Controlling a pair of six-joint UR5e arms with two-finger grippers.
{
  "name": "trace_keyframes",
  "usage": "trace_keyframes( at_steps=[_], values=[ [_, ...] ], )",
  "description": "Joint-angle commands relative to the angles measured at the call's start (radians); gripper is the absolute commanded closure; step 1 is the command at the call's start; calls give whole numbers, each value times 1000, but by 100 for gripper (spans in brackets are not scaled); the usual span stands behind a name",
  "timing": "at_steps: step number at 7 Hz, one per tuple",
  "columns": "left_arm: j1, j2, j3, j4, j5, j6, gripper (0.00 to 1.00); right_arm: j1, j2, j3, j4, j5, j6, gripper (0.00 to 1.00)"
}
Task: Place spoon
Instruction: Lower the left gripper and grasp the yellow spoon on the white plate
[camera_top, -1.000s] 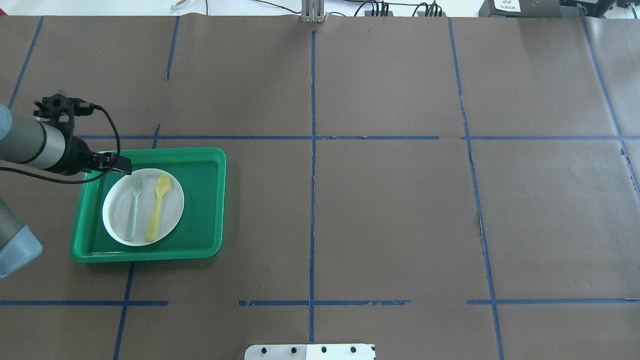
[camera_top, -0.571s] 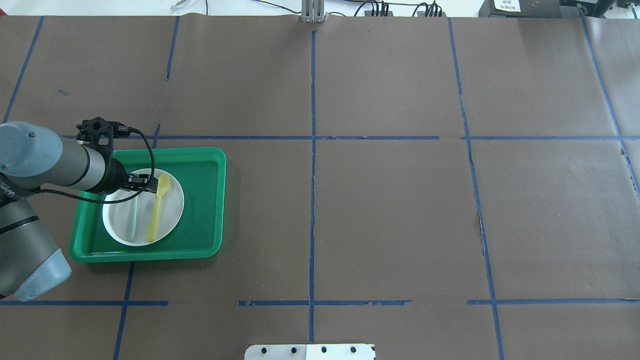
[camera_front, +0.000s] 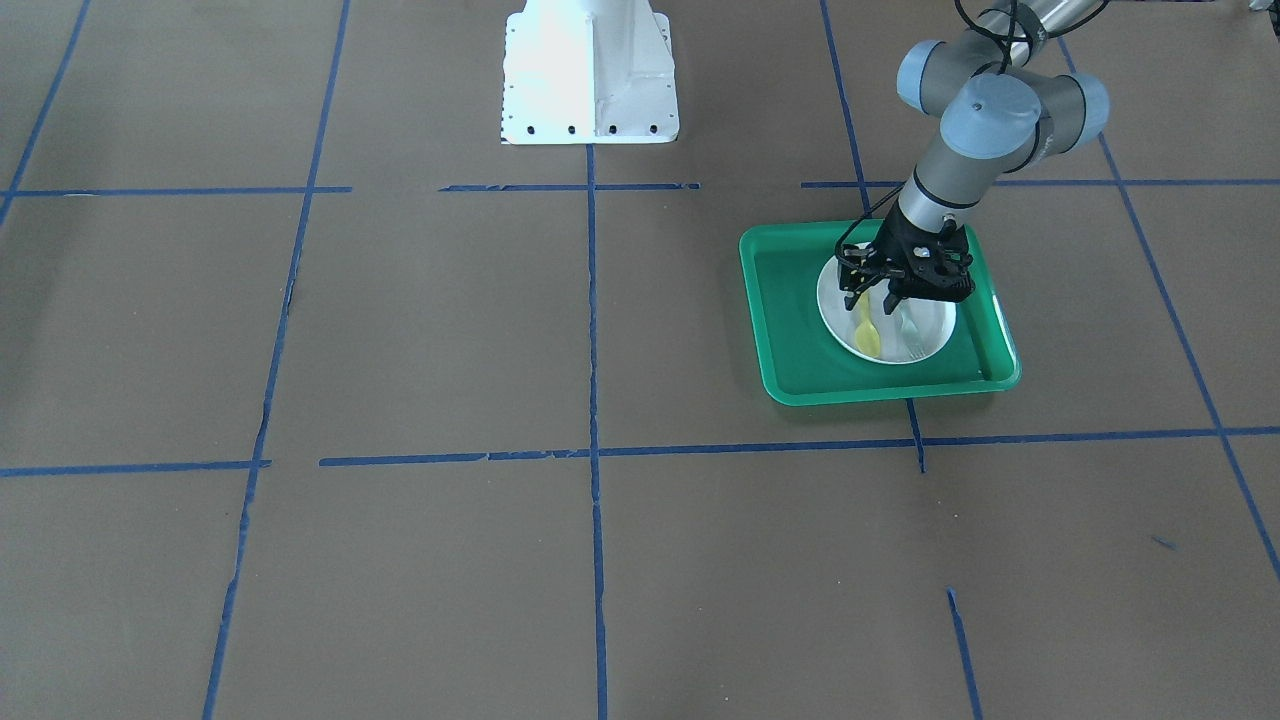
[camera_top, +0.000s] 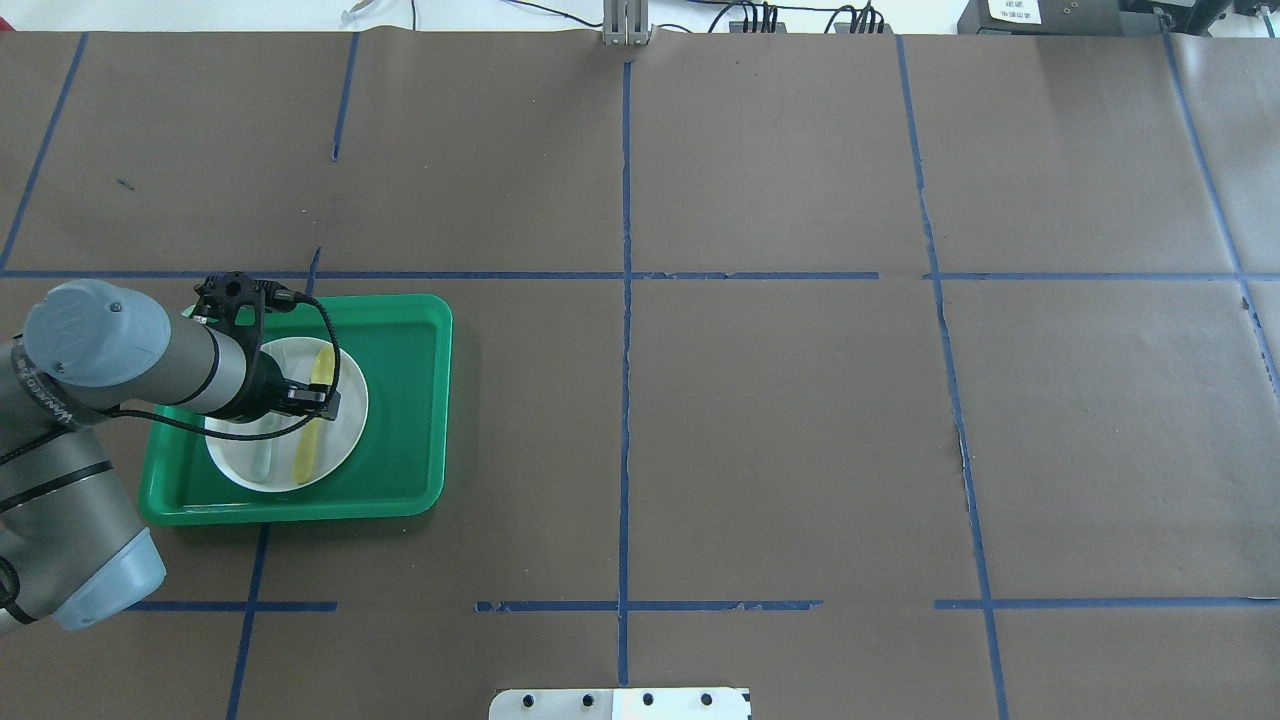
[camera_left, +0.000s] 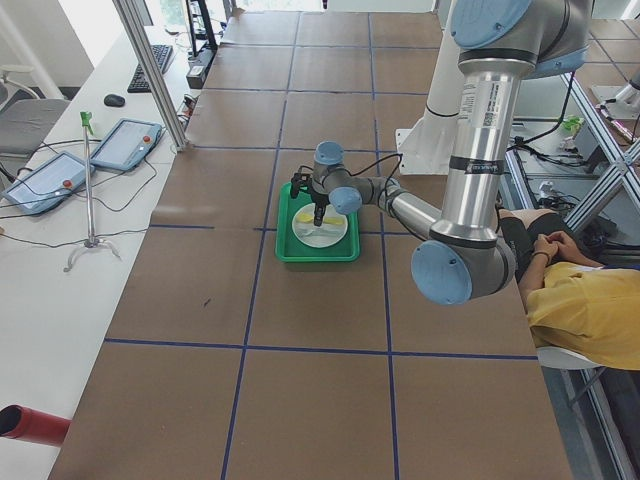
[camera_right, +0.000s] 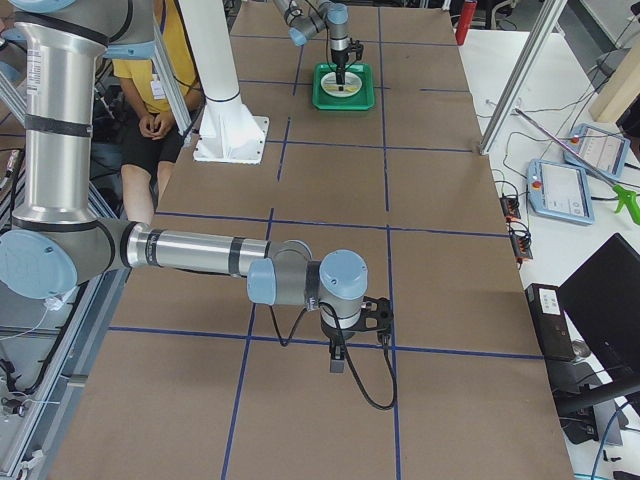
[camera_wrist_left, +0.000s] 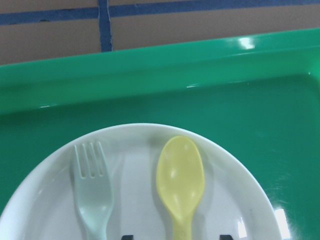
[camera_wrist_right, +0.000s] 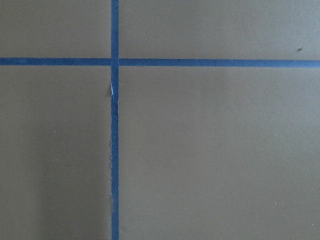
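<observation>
The yellow spoon (camera_wrist_left: 180, 180) lies on a white plate (camera_wrist_left: 135, 165), bowl pointing away from me, with its handle showing in the overhead view (camera_top: 305, 452). It also shows in the front view (camera_front: 868, 338). My left gripper (camera_top: 322, 402) hangs over the plate, open, its two fingertips either side of the spoon's handle in the wrist view. In the front view my left gripper (camera_front: 875, 303) stands just above the spoon. My right gripper (camera_right: 337, 362) shows only in the right side view, low over bare table; I cannot tell if it is open or shut.
A pale grey-green fork (camera_wrist_left: 92, 200) lies on the plate left of the spoon, parallel to it. The plate sits in a green tray (camera_top: 400, 400) with a raised rim. Brown paper with blue tape lines covers the table. The robot's white base (camera_front: 590, 70) stands at the near edge.
My left arm has swung from the tray's far-left corner to over the plate, and the gripper now sits above the spoon's handle. Spoon and fork have not moved.
</observation>
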Motion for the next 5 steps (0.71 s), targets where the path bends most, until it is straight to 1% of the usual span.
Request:
trace_keyframes(
  at_steps=[1,2,3,4,5],
  values=[
    [6,0,5,0,-1,1,56,0,0,0,0,0,0,0],
    [6,0,7,2,-1,1,64,0,0,0,2,0,0,0],
    [6,0,7,3,-1,1,67,0,0,0,0,0,0,0],
    [6,0,8,3,-1,1,76,0,0,0,2,0,-2,0],
    [6,0,5,5,-3,0,89,0,0,0,0,0,-2,0]
  ],
)
